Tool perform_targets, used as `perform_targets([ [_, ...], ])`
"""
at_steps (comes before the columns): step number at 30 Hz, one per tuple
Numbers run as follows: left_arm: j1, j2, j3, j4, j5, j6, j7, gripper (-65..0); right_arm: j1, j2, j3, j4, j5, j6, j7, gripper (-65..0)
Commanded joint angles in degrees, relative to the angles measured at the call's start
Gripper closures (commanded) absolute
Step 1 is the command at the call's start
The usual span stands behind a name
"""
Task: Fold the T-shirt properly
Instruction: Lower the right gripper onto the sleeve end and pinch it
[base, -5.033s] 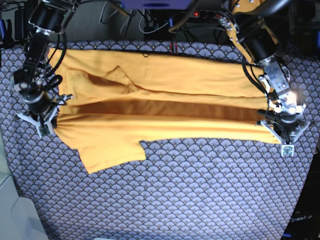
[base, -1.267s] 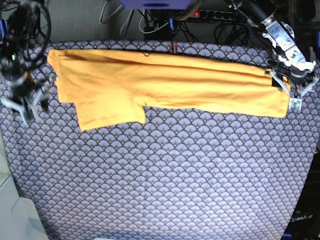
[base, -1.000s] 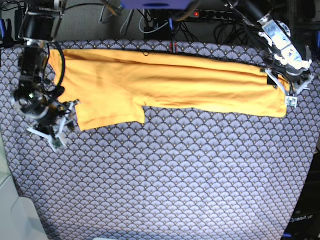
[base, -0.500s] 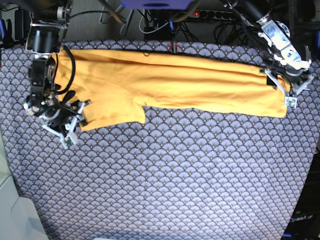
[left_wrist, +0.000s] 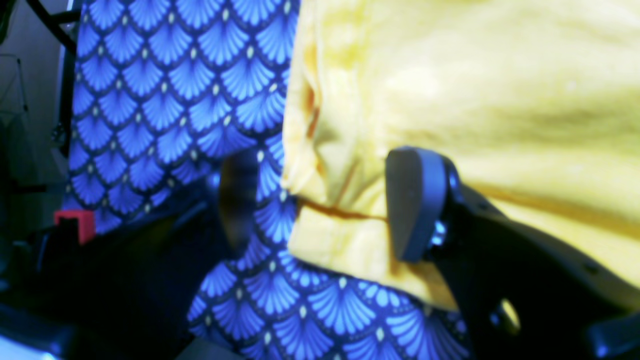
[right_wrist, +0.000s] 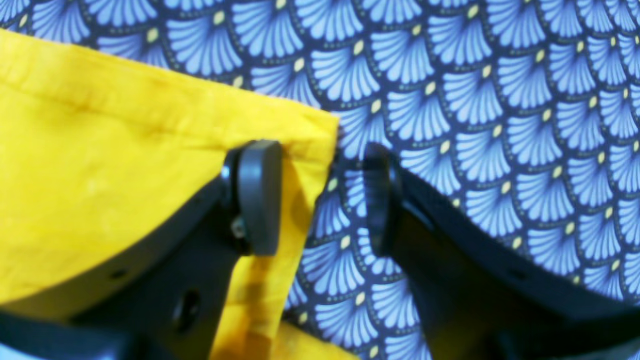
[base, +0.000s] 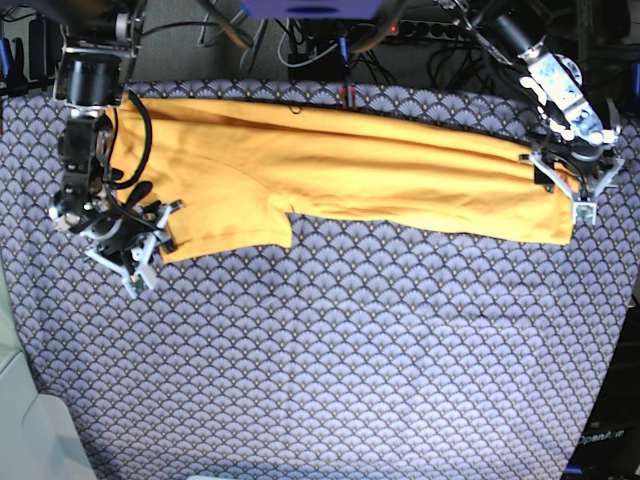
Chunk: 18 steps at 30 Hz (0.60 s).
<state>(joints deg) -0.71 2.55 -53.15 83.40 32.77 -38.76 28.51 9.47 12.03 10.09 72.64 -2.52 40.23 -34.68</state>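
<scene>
T-shirt (base: 330, 170) is lying as a long doubled band across the far part of the tabletop (base: 350, 350), with one sleeve hanging toward the near side at its right-arm end. Five seconds ago it was spread wider with a dark crease down the middle; the lengthwise fold now looks done, so I judge the crosswise fold to be coming next.

The right gripper (right_wrist: 320, 195) has been keeping still at the sleeve's outer corner. Its fingers (right_wrist: 257, 195) are standing apart, one over the yellow cloth just inside the hem, the other over bare patterned tabletop just past the edge, so the corner is lying between them, not yet pinched.

Farther off, the left gripper (left_wrist: 320, 205) has been staying at the other end of the band, with hardly any shift in the last second. Its fingers (left_wrist: 412, 200) are wide apart too, straddling the layered hem corner, one over the cloth, the other blurred over the tabletop.

The cloth is plain yellow-orange, fairly smooth, its layered edges showing at the corner between the left fingers.
</scene>
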Motion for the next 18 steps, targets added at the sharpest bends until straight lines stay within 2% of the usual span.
perform_targets([
  [1,0.05,0.4,0.53,-1.24,1.82,-1.24,3.18,-40.1,1.21,0.5,0.15,0.98,0.63,-0.23,1.05,-27.4],
  [3,0.14,0.4,0.62,-1.24,1.82,-1.24,3.18,-35.8,1.21,0.5,0.15,0.98,0.63,-0.23,1.05,-27.2],
  [5,0.31,0.4,0.53,-1.24,1.82,-1.24,3.18,-26.6,1.21,0.5,0.15,0.98,0.63,-0.23,1.05,-24.8],
  [8,0.4,0.4,0.62,-1.24,1.82,-1.24,3.36,-10.7,1.21,0.5,0.15,1.34,0.63,-0.23,1.05,-13.8],
  [11,0.49,0.4,0.62,-1.24,1.82,-1.24,3.53,0.0,1.21,0.5,0.24,1.42,0.63,-0.23,1.05,-1.4],
  [18,0.4,0.57,0.62,-1.24,4.72,-1.24,3.27,0.0,0.85,0.58,0.24,3.27,0.63,-0.23,0.96,0.0],
])
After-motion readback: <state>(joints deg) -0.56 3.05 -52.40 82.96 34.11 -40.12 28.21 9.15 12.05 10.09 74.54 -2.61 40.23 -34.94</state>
